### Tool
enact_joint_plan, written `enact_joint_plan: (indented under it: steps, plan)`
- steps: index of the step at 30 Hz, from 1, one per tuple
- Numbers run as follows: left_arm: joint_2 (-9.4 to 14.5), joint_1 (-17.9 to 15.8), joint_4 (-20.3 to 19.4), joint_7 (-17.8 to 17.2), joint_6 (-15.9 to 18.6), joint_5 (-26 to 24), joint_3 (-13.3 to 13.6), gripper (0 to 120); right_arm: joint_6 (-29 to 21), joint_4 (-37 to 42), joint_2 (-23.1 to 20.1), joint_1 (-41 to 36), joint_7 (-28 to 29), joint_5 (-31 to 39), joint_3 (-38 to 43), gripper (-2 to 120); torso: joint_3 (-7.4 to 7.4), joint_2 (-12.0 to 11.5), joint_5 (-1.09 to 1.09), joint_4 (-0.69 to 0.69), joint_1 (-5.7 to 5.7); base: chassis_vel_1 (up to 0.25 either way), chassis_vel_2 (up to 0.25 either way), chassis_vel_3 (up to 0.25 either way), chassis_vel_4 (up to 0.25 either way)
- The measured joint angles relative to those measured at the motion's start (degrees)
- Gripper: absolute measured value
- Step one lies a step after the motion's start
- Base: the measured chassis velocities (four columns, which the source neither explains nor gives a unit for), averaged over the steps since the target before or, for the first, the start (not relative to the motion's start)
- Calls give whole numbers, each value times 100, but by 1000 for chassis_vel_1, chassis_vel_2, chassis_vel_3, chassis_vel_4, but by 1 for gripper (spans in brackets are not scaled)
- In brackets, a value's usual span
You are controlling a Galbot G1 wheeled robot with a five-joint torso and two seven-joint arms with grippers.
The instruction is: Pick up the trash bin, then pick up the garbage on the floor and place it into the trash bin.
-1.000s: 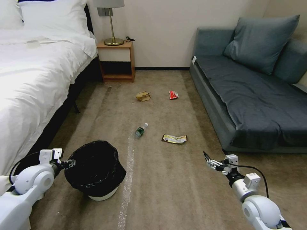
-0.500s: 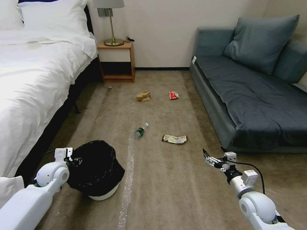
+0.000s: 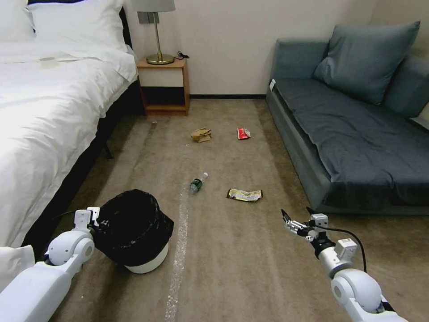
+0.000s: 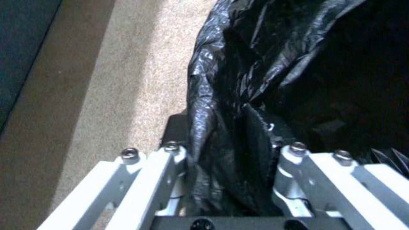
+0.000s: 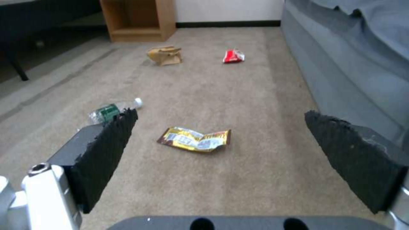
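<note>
The trash bin (image 3: 134,228), white with a black bag over its rim, stands tilted on the floor (image 3: 232,268) at the near left. My left gripper (image 3: 94,219) is shut on its near-left rim; in the left wrist view the fingers (image 4: 170,153) straddle the crinkly bag (image 4: 238,95). My right gripper (image 3: 295,215) hovers open above the carpet, nothing in it. Ahead of it lie the garbage items: a brown-yellow wrapper (image 5: 195,140), a clear bottle (image 5: 111,110) with a green label, a red-white packet (image 5: 233,56) and a crumpled paper bag (image 5: 165,55).
A white bed (image 3: 49,116) runs along the left and a grey-blue sofa (image 3: 348,129) along the right. A wooden nightstand (image 3: 163,85) with a lamp stands at the far wall. Open carpet lies between bed and sofa.
My left arm moved in against the bin's rim and the gripper closed on it. The bin has tipped and risen slightly. The right gripper has hardly moved.
</note>
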Motion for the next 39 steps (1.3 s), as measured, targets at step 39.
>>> enact_joint_plan:
  steps: [39]
  plan:
    - [738, 1238, -1594, 83, -268, 1200, -955, 4, -355, 1039, -42, -832, -881, 709, 402, 100, -2, -1, 7, 1, 1, 0, 0, 0, 0]
